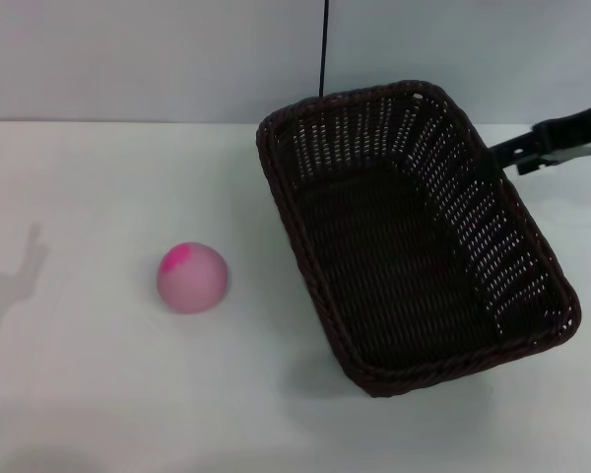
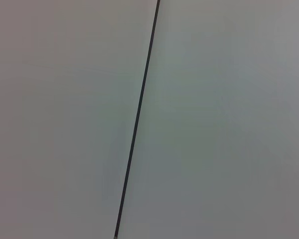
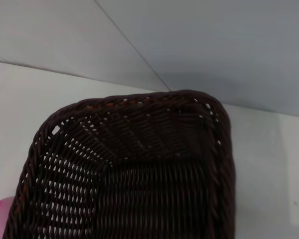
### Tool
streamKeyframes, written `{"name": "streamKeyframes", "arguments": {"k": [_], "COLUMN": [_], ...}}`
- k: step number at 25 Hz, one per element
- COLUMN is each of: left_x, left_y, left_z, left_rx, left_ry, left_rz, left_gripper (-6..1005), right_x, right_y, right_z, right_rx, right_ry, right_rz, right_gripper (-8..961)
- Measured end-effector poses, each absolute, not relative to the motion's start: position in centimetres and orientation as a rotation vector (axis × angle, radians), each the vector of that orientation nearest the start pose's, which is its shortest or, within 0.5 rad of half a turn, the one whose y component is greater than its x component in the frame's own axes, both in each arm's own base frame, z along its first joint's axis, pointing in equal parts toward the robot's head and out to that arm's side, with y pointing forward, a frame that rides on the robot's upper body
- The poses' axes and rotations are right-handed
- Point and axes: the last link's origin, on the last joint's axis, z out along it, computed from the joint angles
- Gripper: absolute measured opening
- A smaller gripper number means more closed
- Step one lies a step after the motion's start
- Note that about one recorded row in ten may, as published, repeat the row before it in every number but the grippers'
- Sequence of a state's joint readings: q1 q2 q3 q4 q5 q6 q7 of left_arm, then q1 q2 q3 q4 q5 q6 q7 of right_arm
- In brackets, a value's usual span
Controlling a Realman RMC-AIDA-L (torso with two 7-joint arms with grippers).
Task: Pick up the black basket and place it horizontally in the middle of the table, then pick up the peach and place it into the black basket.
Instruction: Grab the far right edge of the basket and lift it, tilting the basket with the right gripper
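Reaching in from the head view's 3 o'clock edge, the right gripper [image 1: 494, 154] meets the right long rim of the black basket [image 1: 414, 236], though whether its fingers are open or clamped on the rim cannot be told from any view. From there the basket spreads toward 9 o'clock across the right half of the white worktop [image 1: 98, 394], its long axis running roughly 11 to 5 o'clock, not yet horizontal or central. Lying well apart at 9 o'clock of the basket is the peach [image 1: 191, 278]; the left gripper is out of sight.
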State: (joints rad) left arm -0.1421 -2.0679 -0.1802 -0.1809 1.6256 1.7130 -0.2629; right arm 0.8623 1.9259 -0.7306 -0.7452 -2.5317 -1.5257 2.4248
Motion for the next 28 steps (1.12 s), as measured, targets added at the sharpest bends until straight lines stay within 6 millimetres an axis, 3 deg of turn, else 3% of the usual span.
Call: {"name": "streamKeyframes", "arguments": {"k": [11, 19, 28], "left_x": [-35.6, -35.7, -35.8], "left_y": [20.3, 20.3, 20.3], "left_z": [1.7, 1.8, 1.9], "left_rx": [-1.342, -1.342, -1.339], "left_ry": [-0.507, -0.504, -0.503], "left_rz": [-0.932, -0.928, -0.926], "left_gripper": [829, 828, 826], "right_x": [21.8, 21.8, 21.8], "right_y": [41.6, 41.4, 41.6], "right_z": [1.7, 1.1, 1.0], "right_rx": [-2.446, -2.444, -2.436], "right_ry": [1.486, 1.473, 1.452], "right_rz": [-0.062, -0.157, -0.15], "right_gripper": [810, 804, 437]}}
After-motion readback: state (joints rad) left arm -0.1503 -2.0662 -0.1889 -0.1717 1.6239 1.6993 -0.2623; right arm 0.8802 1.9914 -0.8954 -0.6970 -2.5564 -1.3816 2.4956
